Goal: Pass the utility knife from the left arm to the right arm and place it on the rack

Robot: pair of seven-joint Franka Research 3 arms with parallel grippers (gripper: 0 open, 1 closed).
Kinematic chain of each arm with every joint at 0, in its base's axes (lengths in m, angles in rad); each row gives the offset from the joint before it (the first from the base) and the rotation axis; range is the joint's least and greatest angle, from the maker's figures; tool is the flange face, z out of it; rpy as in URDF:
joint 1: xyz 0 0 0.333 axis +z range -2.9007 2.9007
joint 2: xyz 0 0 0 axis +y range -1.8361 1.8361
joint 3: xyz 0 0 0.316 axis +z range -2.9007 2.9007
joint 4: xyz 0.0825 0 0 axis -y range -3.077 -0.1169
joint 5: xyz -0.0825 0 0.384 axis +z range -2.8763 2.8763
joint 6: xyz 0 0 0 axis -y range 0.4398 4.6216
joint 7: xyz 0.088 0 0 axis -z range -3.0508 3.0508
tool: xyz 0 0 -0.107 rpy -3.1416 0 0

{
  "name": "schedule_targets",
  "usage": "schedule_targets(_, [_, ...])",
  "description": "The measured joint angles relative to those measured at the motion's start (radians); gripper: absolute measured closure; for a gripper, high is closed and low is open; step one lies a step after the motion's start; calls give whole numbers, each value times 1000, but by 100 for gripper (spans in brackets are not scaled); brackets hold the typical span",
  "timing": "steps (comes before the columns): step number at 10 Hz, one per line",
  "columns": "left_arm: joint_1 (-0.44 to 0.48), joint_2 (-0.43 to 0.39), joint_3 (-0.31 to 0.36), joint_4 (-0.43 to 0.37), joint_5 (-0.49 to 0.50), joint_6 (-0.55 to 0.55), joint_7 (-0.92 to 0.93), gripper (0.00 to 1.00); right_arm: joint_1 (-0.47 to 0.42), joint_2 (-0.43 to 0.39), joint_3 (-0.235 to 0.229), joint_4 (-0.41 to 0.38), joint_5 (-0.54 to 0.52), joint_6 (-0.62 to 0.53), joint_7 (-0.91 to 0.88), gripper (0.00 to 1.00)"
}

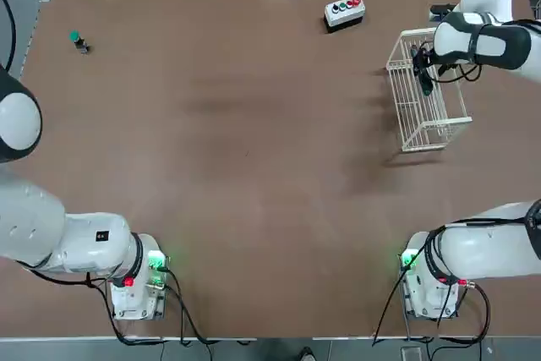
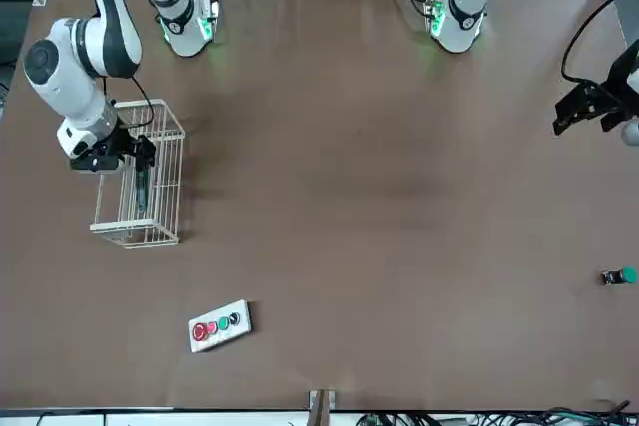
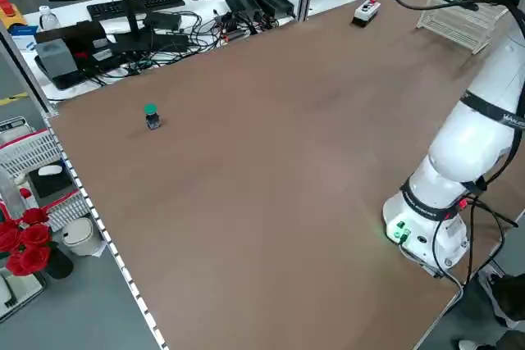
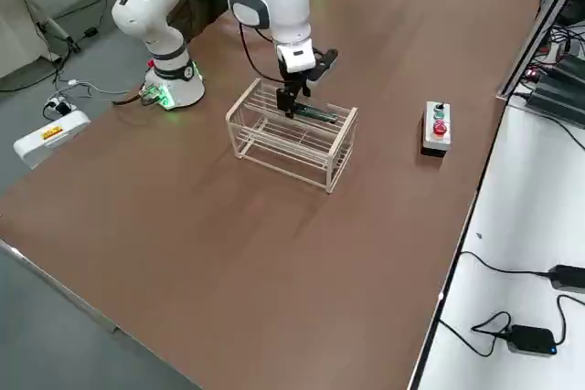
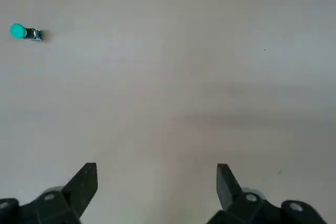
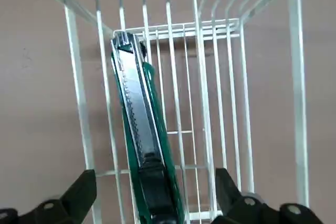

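The utility knife [image 6: 139, 140], green with a metal blade slide, lies lengthwise on the bars of the white wire rack [image 6: 202, 93]. My right gripper [image 6: 155, 173] hangs just above it, open, with a gap between each finger and the knife. From overhead, the rack [image 1: 435, 128] stands at the table's far right, the knife [image 1: 421, 73] at its far end under the right gripper [image 1: 420, 61]. My left gripper [image 2: 589, 107] is open and empty above bare table [image 5: 168, 93] on the robot's left side.
A white box with coloured buttons [image 1: 345, 11] sits at the back of the table, left of the rack. A small green-capped knob [image 1: 78, 41] stands at the far left. Cables and equipment line the bench beyond the table's back edge.
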Motion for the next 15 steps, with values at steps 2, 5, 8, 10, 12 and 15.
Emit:
schedule_targets(2, [1, 0, 0, 0, 0, 0, 0, 0, 0, -26, 2, 90, 0, -131, 0, 0])
schedule_targets(5, [1, 0, 0, 0, 0, 0, 1, 0, 2, -62, 5, 313, 6, -386, 0, 0])
schedule_targets(8, [0, 0, -1, 0, 0, 0, 4, 0, 2, -68, 33, 538, 11, -631, 37, 0])
schedule_targets(10, [0, 0, -1, 0, 0, 0, 21, 0, 2, -66, 58, 644, 11, -692, 71, 0])
schedule_targets(12, [-1, 0, -1, 0, 0, 0, 26, 0, 2, -38, 60, 704, 11, -693, 83, 0])
schedule_targets(15, [-1, 0, -1, 0, 0, 0, 25, 0, 0, 61, 60, 808, 29, -693, 99, 0])
